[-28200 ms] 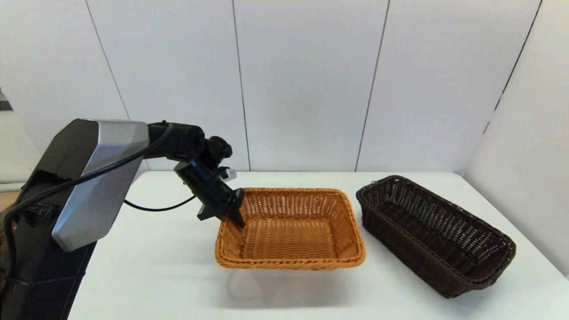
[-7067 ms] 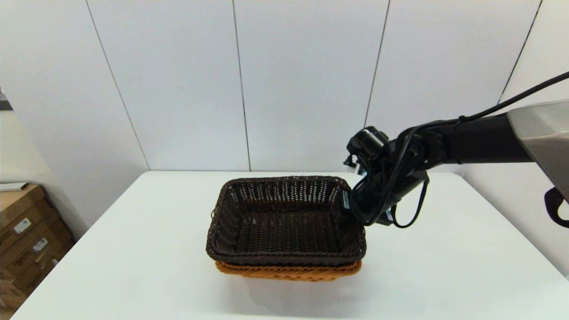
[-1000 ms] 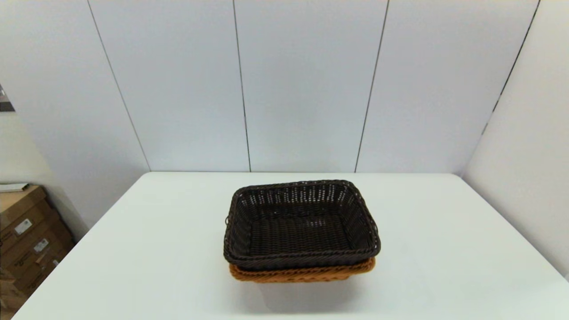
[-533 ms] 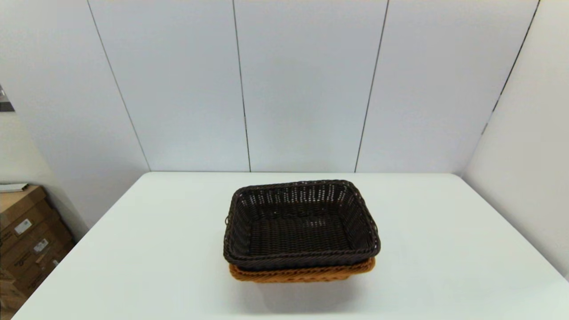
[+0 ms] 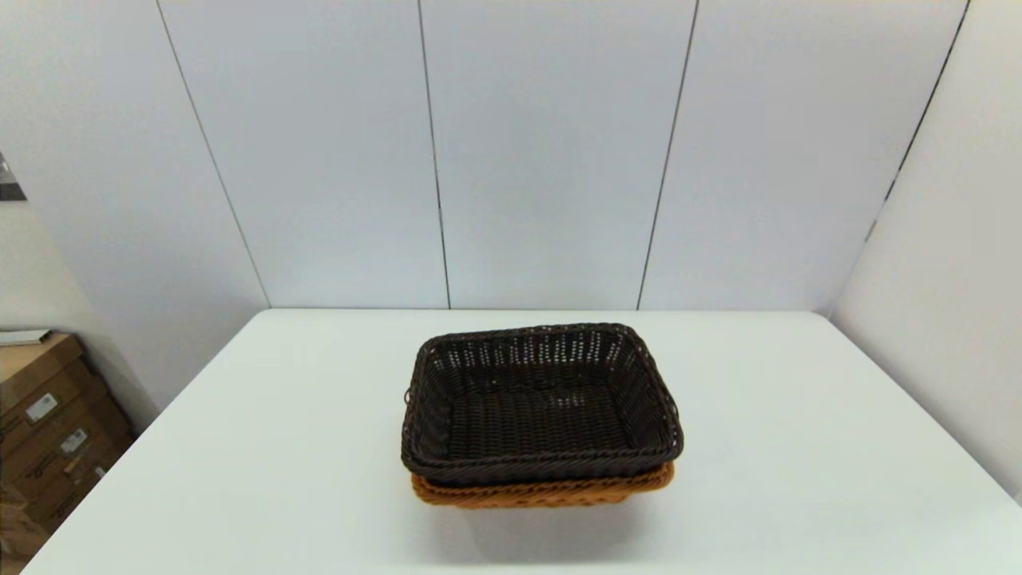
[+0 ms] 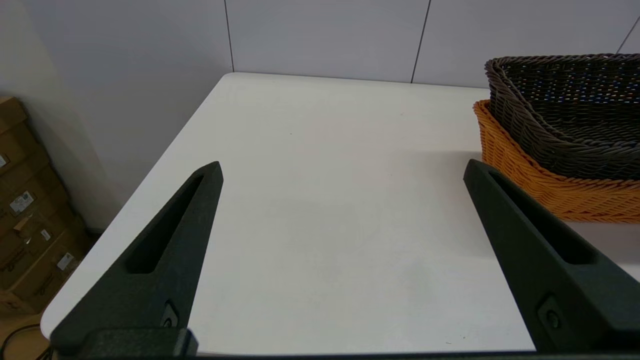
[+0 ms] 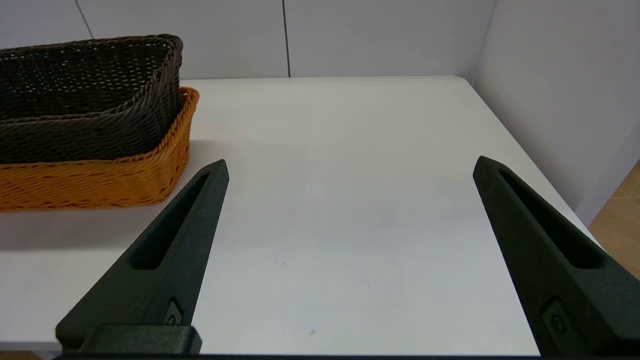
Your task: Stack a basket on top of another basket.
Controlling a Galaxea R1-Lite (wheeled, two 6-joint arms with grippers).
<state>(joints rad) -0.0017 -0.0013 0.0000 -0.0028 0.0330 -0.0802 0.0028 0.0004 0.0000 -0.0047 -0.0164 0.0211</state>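
The dark brown wicker basket (image 5: 541,403) sits nested in the orange-tan wicker basket (image 5: 543,489); stacking looks finished. The left gripper (image 6: 342,170), parked at the stack's 8 o'clock, and the right gripper (image 7: 350,167), at 4 o'clock, both gape wide, holding nothing. No further move seems needed.

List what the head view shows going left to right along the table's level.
Cardboard boxes → white table → dark brown basket nested in the orange basket → bare table → side wall.
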